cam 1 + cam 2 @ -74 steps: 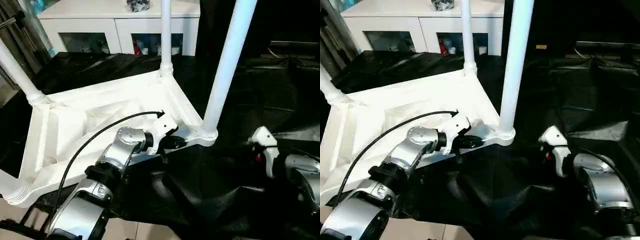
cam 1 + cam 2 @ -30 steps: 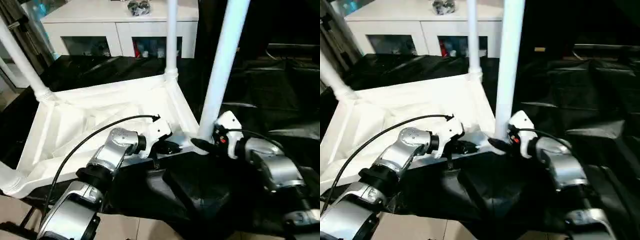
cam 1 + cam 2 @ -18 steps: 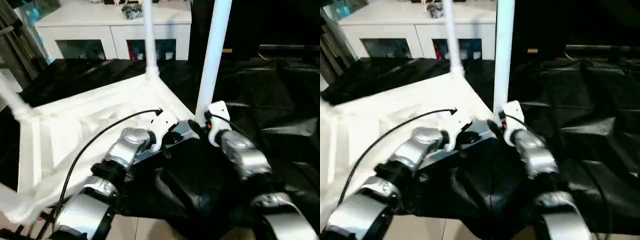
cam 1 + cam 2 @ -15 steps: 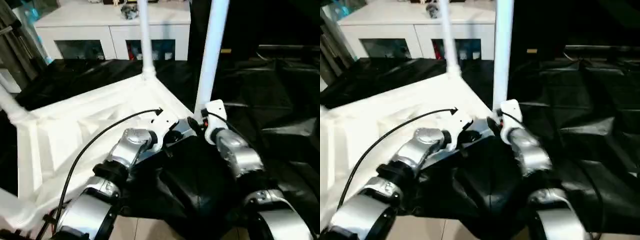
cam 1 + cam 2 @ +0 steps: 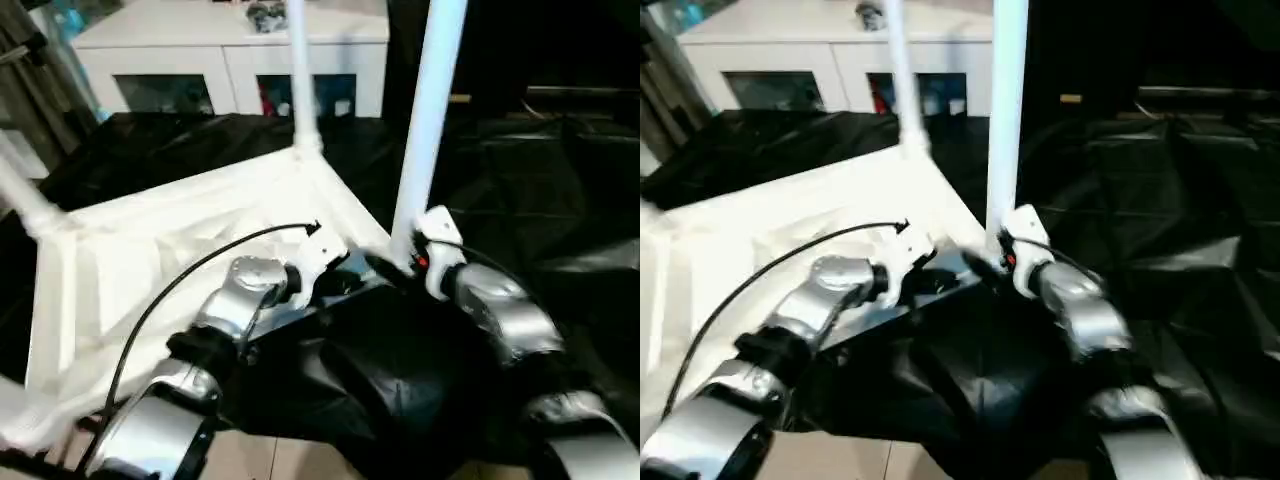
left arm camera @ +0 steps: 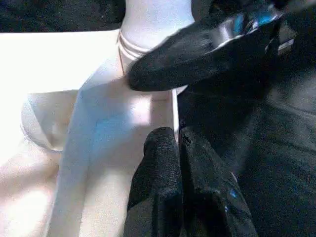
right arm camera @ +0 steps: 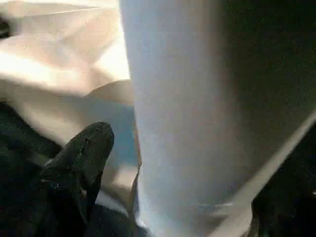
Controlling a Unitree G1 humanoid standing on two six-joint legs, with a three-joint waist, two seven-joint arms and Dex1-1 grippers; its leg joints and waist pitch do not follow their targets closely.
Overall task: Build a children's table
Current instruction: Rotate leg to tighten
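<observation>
Two fingers of my right gripper (image 5: pixel 395 268) stand spread around the base of the upright leg (image 5: pixel 425 120), centre frame. My left gripper (image 6: pixel 180 163), pressed together, rests on the upturned tabletop (image 5: pixel 150 250) rim just left of it.

We see bench (image 5: pixel 560 180) draped in black sheet; behind bench, white sideboard (image 5: pixel 230 60) with glass doors; pale floor (image 5: pixel 290 462) at bench's near edge.

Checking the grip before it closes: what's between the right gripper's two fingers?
In the right wrist view, the near leg of the upturned tabletop stands between the right gripper's open fingers.
</observation>
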